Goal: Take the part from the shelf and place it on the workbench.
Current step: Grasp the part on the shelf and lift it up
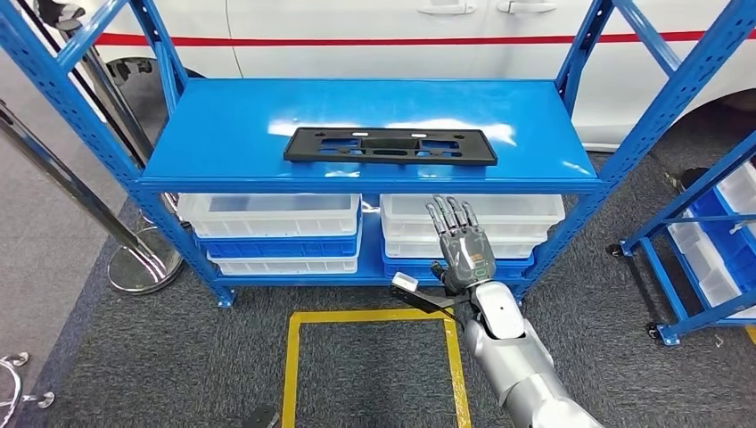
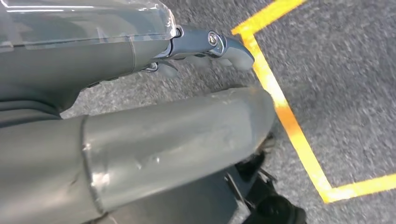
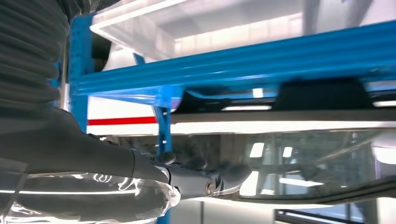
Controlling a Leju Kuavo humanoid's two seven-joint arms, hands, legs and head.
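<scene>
The flat black rectangular plastic part (image 1: 390,145) lies on the top board of the blue steel shelf (image 1: 223,134). The right robot hand (image 1: 462,245) is raised before the shelf's front edge, below the part, fingers straight and apart, holding nothing. The left robot hand (image 2: 140,140) hangs over grey carpet (image 2: 345,70), empty.

Black part (image 1: 390,145) on shelf (image 1: 223,134), right hand (image 1: 464,245) below

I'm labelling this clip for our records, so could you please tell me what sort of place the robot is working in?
Probably a car workshop or a parts storage area. A blue metal shelf rack holds a black plastic part and white bins, a white car with a red stripe stands behind, and yellow tape marks the grey floor.
</scene>
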